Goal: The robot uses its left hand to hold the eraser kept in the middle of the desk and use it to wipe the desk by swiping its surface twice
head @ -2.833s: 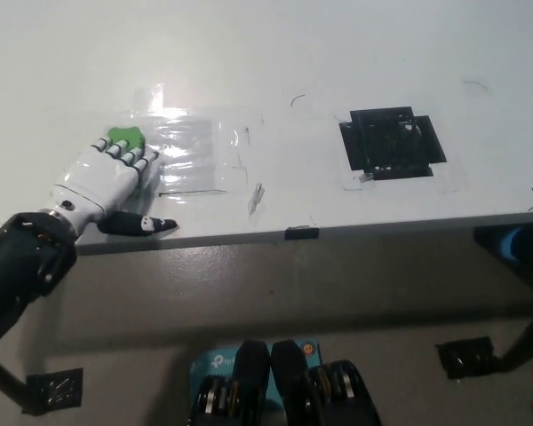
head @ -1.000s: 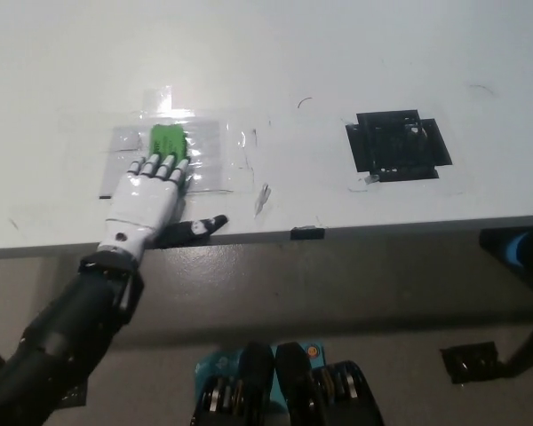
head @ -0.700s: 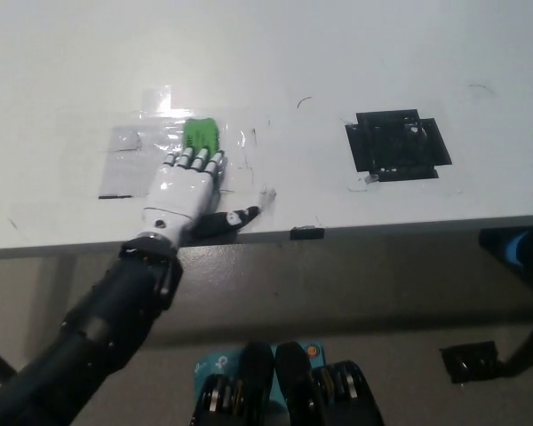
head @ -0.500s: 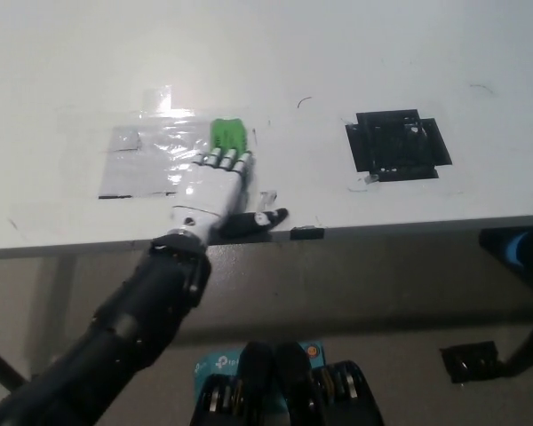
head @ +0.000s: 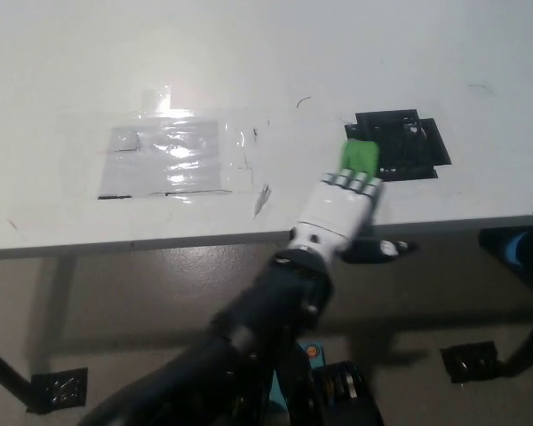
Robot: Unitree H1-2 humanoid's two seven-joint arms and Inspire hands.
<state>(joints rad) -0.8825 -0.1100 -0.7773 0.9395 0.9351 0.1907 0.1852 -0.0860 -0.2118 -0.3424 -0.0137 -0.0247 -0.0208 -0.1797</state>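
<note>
Eraser (head: 358,157), green, sits just right of centre frame under the fingertips of the white left robot hand (head: 342,206), pressed flat on the worktop (head: 249,53) at the edge of a black taped square (head: 400,142). Fingers together, thumb out over the near edge. A swipe appears under way; how many remain cannot be judged. No readable writing; the right robot hand is unseen.

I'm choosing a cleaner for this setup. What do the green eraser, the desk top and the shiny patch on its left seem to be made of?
The green eraser under the white left hand looks matte, perhaps foam or felt; too blurred to settle. The white desk top looks like smooth laminate with a soft sheen. The shiny patch looks like clear plastic film, wrinkled and glaring.
</note>
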